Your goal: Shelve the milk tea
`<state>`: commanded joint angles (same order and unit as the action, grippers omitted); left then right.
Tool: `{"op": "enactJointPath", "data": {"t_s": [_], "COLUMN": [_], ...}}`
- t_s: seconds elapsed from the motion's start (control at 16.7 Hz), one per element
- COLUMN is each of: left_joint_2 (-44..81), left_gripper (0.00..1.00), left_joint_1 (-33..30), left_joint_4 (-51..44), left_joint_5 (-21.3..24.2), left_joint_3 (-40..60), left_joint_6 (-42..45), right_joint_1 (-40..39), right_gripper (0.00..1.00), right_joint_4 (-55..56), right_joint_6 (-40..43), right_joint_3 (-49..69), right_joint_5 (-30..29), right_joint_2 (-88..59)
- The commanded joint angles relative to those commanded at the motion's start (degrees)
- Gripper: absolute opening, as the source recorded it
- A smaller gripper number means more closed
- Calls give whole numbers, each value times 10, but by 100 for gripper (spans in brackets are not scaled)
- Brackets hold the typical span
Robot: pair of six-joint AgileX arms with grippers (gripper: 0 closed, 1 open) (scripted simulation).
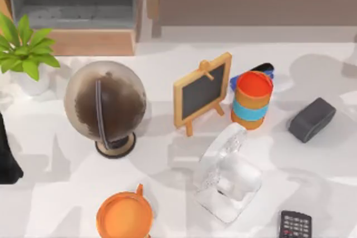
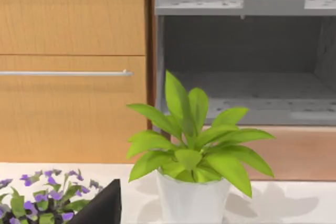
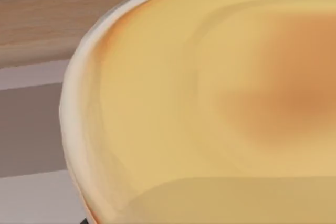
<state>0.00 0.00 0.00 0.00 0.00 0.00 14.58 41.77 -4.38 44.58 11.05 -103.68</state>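
Since the job is to get the milk tea [image 1: 252,100] onto the shelf [image 1: 72,4], I take the orange cup with the blue band and red lid for it. It stands upright on the bench [image 1: 167,160] at about 2 o'clock from centre. The little chalkboard easel [image 1: 202,91] is just beside it at its 9 o'clock, and a dark blue thing [image 1: 262,72] pokes out behind it at 12, too hidden to name.

The shelf, a grey open bay, sits at 11 o'clock past the bench's far edge. I judge the carry has to clear the globe [image 1: 106,107], which stands between cup and bay, and keep off the potted plant [image 1: 25,48] at 10 o'clock.

My left arm [image 1: 6,160] is a dark shape cut off at the 9 o'clock edge and looks parked. Its wrist camera faces the plant and the bay behind it, with a dark wedge [image 2: 100,208] at the picture's edge that may be part of its gripper. How either pair of jaws stands I cannot tell.

The right wrist view sits hard against a cream-rimmed amber curve [image 3: 210,103]. Whether that is the milk tea or the orange mug [image 1: 124,215], itself cropped at 6 o'clock, I cannot say. The clear fan-like piece [image 1: 228,179] at 5 o'clock is hard to read, and the keypad [image 1: 294,225] beside it is cut off
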Motion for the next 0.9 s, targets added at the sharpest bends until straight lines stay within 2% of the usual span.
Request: {"op": "enactJointPath", "data": {"t_s": [0.42, 0.9], "left_joint_2": [0, 0], "left_gripper": [100, 100], "left_joint_1": [0, 0], "left_joint_4": [0, 0], "left_joint_5": [0, 0], "left_joint_3": [0, 0], "left_joint_6": [0, 0], "right_joint_1": [19, -10], "right_gripper": [0, 0], "right_joint_4": [-149, -344], "right_joint_6": [-43, 5], "right_joint_3": [44, 249], "right_joint_5": [12, -5], "right_joint_2": [45, 53]}}
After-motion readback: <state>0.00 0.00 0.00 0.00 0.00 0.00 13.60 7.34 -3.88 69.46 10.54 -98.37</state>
